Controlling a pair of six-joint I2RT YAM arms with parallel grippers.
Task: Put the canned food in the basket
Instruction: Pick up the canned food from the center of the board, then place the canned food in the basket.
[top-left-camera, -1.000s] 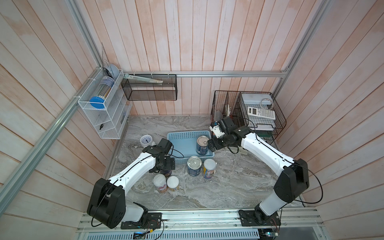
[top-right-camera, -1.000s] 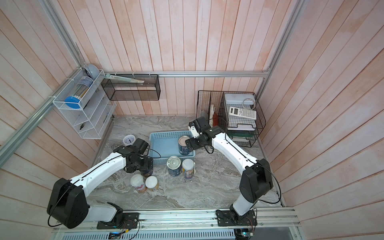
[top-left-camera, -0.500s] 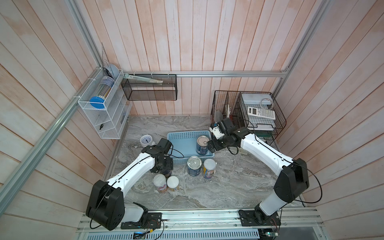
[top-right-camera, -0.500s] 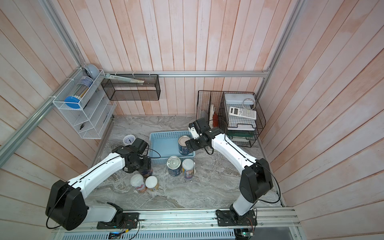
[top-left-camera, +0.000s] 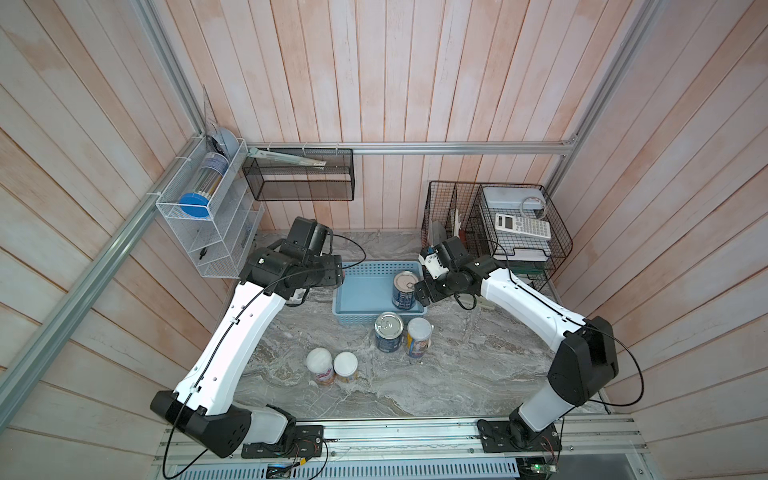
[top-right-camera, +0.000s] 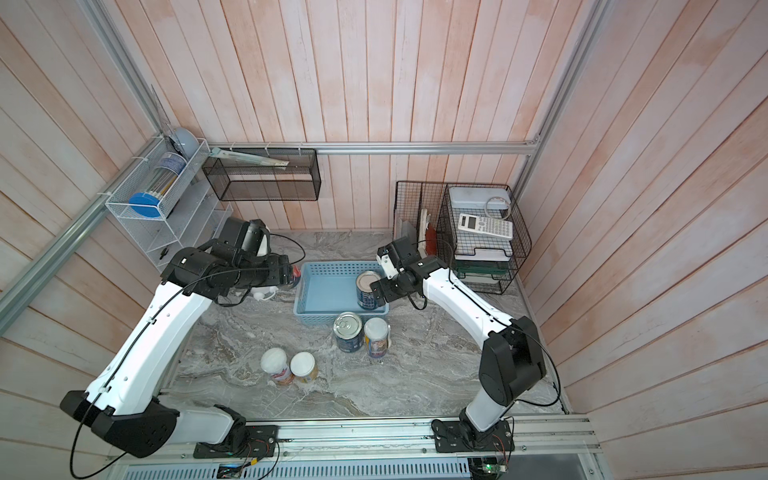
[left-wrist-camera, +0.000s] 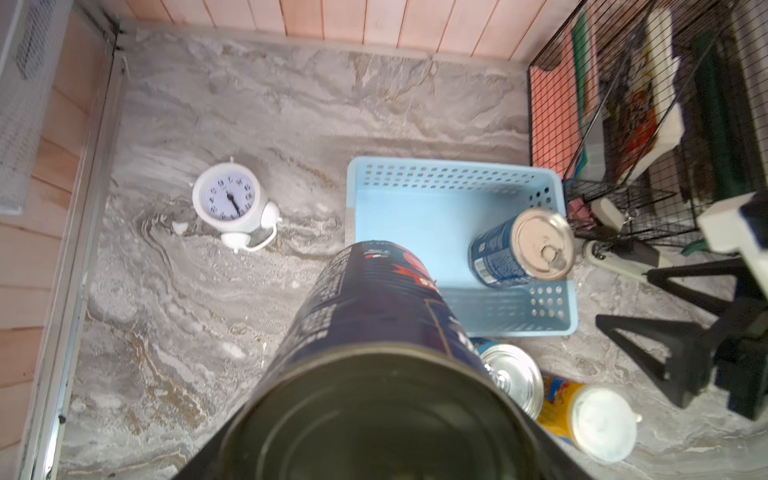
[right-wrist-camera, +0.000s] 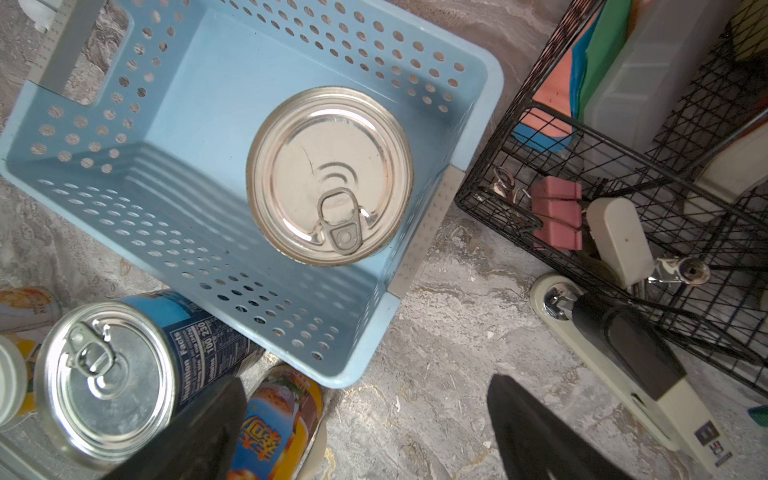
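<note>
Two-arm cell, seen in both top views and from each wrist.

**Left arm.** The left gripper (top-right-camera: 287, 276) is clamped around a dark blue can (left-wrist-camera: 374, 316) with red print, its jaws spread to the can's girth. The can's recessed end faces the wrist camera. In a top view the held can (top-right-camera: 296, 275) sits just outside the basket (top-left-camera: 357, 320), at the short end farther from the black wire racks (top-left-camera: 494, 224). It is not over the basket floor.

**Right arm.** The right gripper (right-wrist-camera: 365, 432) stands wide open and holds nothing. Its black fingers (right-wrist-camera: 199, 432) hang over the table (top-left-camera: 457, 365), just outside the basket corner nearest the racks, and touch nothing.

**In the basket.** A second dark blue can (right-wrist-camera: 330, 174) stands upright inside, pull-tab up, at the end nearest the racks. It is apart from the open fingers.

**Outside the basket.**
- A third dark blue can (top-left-camera: 389, 330) stands just beside the long wall nearer the arm bases, with a colourful white-lidded can (top-left-camera: 419, 337) just beside it.
- A pink-labelled can (top-left-camera: 319, 366) and a yellow-labelled can (top-left-camera: 345, 367), both white-lidded, stand side by side farther from that wall.

**Not part of the task.** A small white clock (left-wrist-camera: 228, 197) lies on the table beyond the basket's end nearest the left gripper
</note>
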